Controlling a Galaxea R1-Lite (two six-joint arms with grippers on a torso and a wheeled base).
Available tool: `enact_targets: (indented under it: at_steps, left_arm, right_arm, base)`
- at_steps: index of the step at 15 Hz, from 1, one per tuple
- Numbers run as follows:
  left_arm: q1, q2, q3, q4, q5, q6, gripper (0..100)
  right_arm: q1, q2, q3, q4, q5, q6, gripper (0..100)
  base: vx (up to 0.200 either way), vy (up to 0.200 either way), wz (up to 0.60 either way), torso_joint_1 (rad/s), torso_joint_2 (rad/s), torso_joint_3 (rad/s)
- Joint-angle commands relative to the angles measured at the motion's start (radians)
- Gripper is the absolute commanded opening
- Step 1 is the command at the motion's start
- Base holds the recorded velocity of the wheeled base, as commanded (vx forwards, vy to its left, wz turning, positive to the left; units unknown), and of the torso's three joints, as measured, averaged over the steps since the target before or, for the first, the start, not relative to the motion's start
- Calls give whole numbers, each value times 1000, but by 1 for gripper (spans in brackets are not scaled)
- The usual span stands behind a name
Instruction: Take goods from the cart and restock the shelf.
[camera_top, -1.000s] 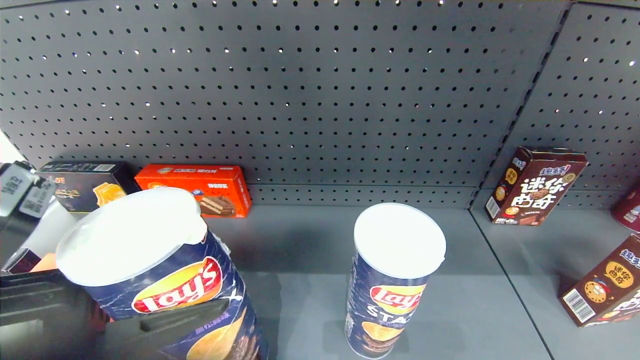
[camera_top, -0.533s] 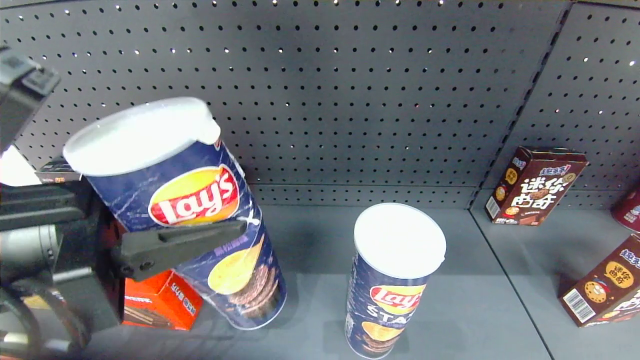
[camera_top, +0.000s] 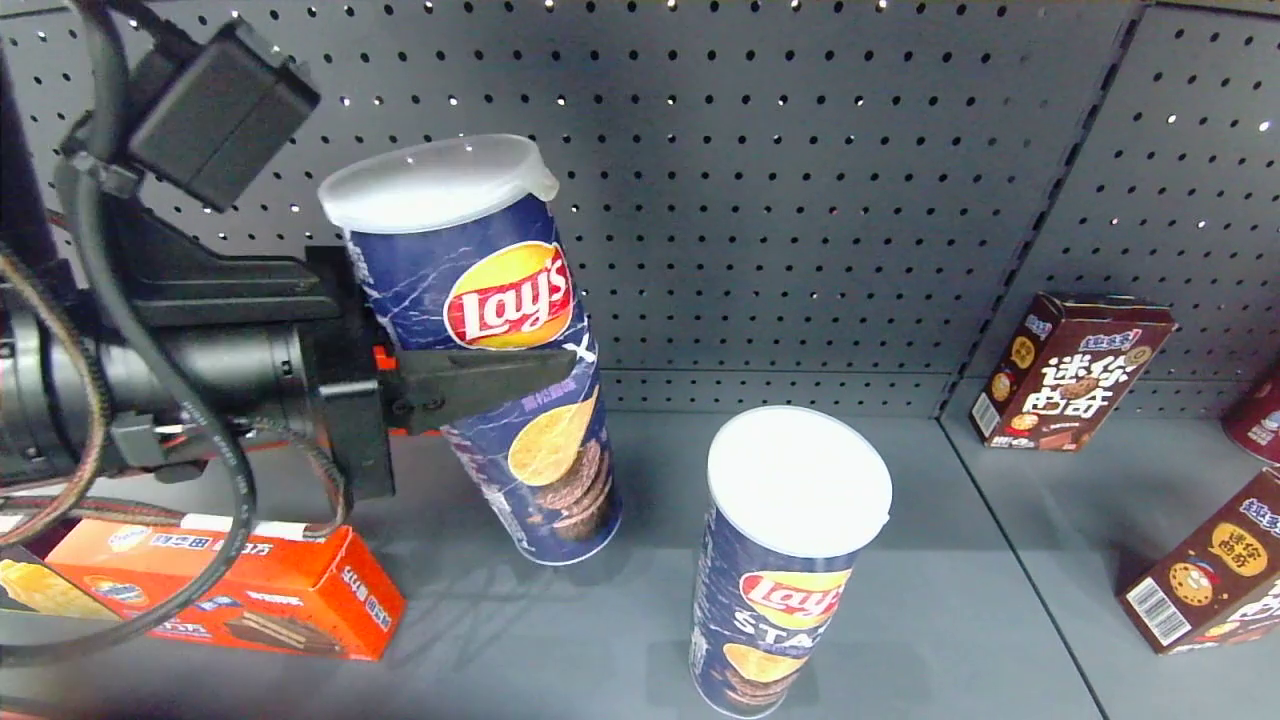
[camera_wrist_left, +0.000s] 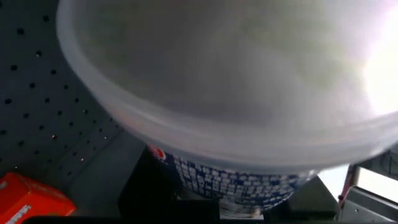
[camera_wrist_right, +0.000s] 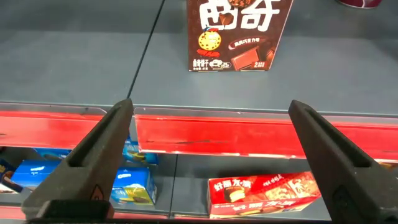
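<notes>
The left tool (camera_top: 505, 368) is clenched around the middle of a dark blue cylindrical chip can with a translucent white plastic lid (camera_top: 480, 300), one black finger lying across the can's front below its red and yellow logo. The can leans, its lid tipped to the left, toward the left arm, and its base low over the grey metal shelf (camera_top: 950, 620); I cannot tell whether the base touches the shelf. In the left wrist view the lid (camera_wrist_left: 236, 74) looms large and close. A second dark blue chip can with a white lid (camera_top: 790, 560) stands upright on the shelf, near the held can on its right and apart from it. A flat orange cardboard box (camera_top: 250, 590) lies on the shelf under the left arm. Farther right, past a seam in the shelf, a brown cookie box (camera_top: 1075, 375) stands against the back panel, with another brown box (camera_top: 1210, 580) nearer the front edge. The right tool (camera_wrist_right: 211, 109) is released, its two black fingers spread wide with nothing between them, over a red strip along the shelf edge (camera_wrist_right: 249, 134).
</notes>
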Motion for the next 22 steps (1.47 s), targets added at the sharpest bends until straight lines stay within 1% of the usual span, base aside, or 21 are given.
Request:
enact_targets:
  at_steps: [1,3,4,5,6,7,9,13,17,20,21,22]
  left_arm:
    - [8,94,-62,0,-15,1,0]
    - [13,147,-87,-4,-15,4,0]
    - [30,186,-102,-9,-17,7,0]
    - [31,215,-116,-11,-18,27,0]
    - [42,253,-131,-12,-21,70,0]
    - [47,279,-147,-12,-32,96,0]
    - [44,327,-188,-12,-44,101,0]
    - [42,408,-263,-14,-44,101,0]
    - [41,503,-338,-46,-46,101,0]
    - [27,560,-404,-47,-47,101,0]
    - [27,562,-406,-47,-47,101,0]
    - [24,592,-441,-47,-47,101,0]
  right_arm:
    - [1,2,0,0,1,-1,100]
    - [1,2,0,0,1,-1,100]
    - [0,2,0,0,1,-1,100]
    - [0,2,0,0,-1,-1,100]
    - [1,2,0,0,1,-1,100]
    - [1,2,0,0,1,-1,100]
    - [1,2,0,0,-1,-1,100]
    - [0,2,0,0,-1,-1,100]
    - [1,2,0,0,1,-1,100]
    - [0,2,0,0,1,-1,100]
    - [0,2,0,0,-1,-1,100]
    - [1,2,0,0,1,-1,100]
  base:
    - [0,0,0,0,0,0]
    - [0,0,0,0,0,0]
    - [0,0,0,0,0,0]
    - [0,0,0,0,0,0]
    - [0,0,0,0,0,0]
    - [0,0,0,0,0,0]
    - [0,0,0,0,0,0]
    - [0,0,0,0,0,0]
    - [0,0,0,0,0,0]
    - [0,0,0,0,0,0]
    - [0,0,0,0,0,0]
    - [0,0,0,0,0,0]
